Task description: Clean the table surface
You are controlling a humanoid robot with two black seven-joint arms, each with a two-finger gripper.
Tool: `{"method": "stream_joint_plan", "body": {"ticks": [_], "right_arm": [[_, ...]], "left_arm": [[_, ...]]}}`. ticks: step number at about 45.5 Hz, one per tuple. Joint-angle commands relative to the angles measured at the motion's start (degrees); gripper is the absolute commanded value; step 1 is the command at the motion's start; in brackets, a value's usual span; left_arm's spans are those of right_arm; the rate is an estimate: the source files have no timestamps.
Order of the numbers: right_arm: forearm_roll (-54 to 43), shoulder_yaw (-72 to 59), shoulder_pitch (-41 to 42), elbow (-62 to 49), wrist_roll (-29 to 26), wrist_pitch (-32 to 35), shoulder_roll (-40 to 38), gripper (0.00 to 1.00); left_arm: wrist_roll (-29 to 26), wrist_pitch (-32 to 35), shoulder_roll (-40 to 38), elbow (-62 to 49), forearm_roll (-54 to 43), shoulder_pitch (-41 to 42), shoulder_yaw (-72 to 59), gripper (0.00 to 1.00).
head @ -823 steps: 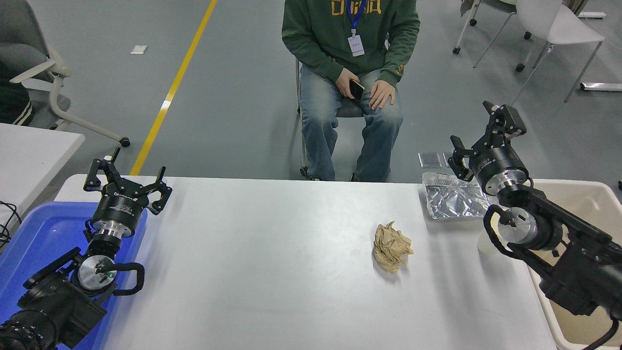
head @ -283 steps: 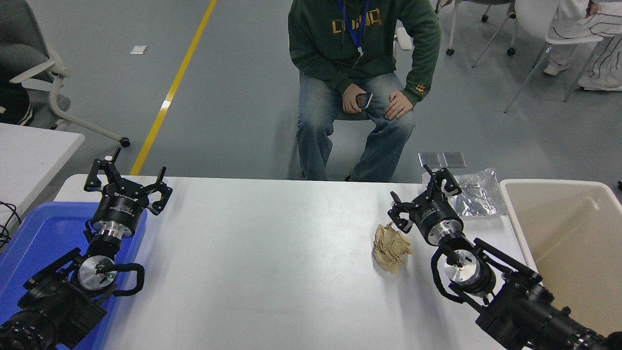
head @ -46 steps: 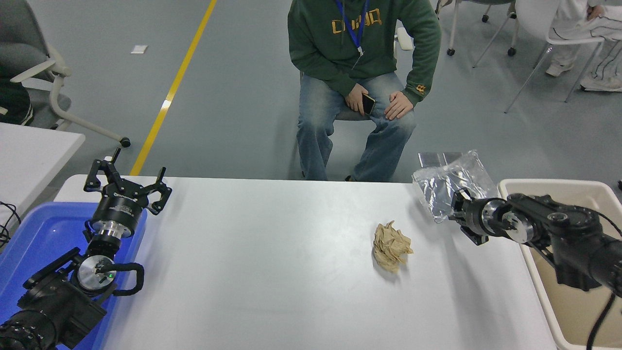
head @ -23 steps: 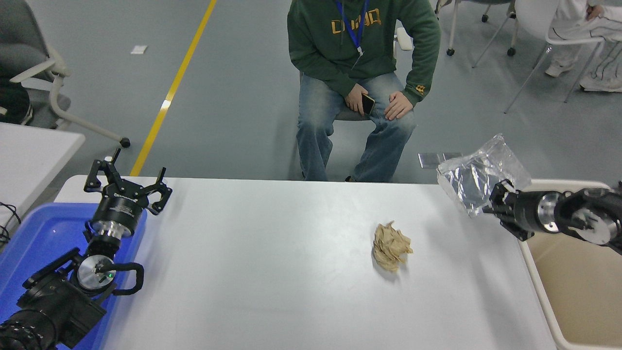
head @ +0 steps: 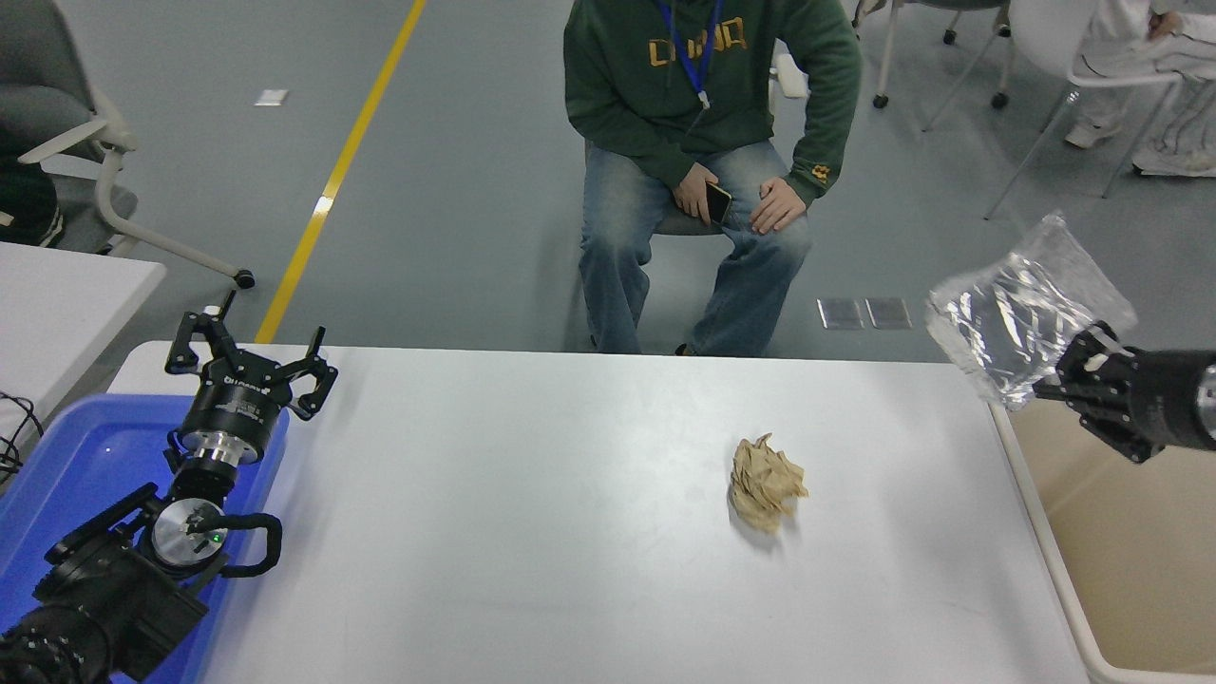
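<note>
The white table surface (head: 532, 532) fills the lower middle of the head view. A crumpled brown paper ball (head: 765, 480) lies on it, right of centre. My right gripper (head: 1069, 375) comes in from the right edge, shut on a crinkled silver foil wrapper (head: 1021, 313). It holds the wrapper in the air above the table's far right corner, at the rim of the beige bin. My left gripper (head: 249, 353) is parked at the lower left, open and empty, over the blue tray's edge.
A beige bin (head: 1130, 570) stands against the table's right side. A blue tray (head: 66, 465) sits at the left end. A person in a green hoodie (head: 703, 104) sits beyond the far edge, holding a phone. A smaller white table (head: 57, 304) shows at the left.
The right arm has lifted the foil wrapper off the far right corner and carried it up and rightward toward the bin. The paper ball and left arm have not moved.
</note>
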Motion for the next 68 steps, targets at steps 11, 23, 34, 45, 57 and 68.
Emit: {"method": "stream_joint_plan", "body": {"ticks": [11, 23, 34, 45, 57, 68], "right_arm": [[-0.4, 1.0, 1.0, 3.4, 0.0, 6.9, -9.7, 0.0], [-0.9, 0.5, 0.8, 0.5, 0.0, 6.3, -8.9, 0.0], [-4.2, -2.9, 0.5, -13.1, 0.0, 4.8, -1.8, 0.0], [-4.8, -8.2, -0.2, -31.8, 0.5, 3.6, 7.3, 0.0], [-4.7, -9.0, -4.2, -47.7, 0.8, 0.4, 19.1, 0.0], [-4.7, -9.0, -8.1, -59.2, 1.0, -3.0, 29.7, 0.0]], "left_arm": [[0.0, 0.0, 0.0, 0.0, 0.0, 0.0, 0.0, 1.0], [0.0, 0.0, 0.0, 0.0, 0.0, 0.0, 0.0, 1.0], [0.0, 0.0, 0.0, 0.0, 0.0, 0.0, 0.0, 1.0], [0.0, 0.0, 0.0, 0.0, 0.0, 0.0, 0.0, 1.0], [-0.1, -0.1, 0.0, 0.0, 0.0, 0.0, 0.0, 1.0], [0.0, 0.0, 0.0, 0.0, 0.0, 0.0, 0.0, 1.0]]}}
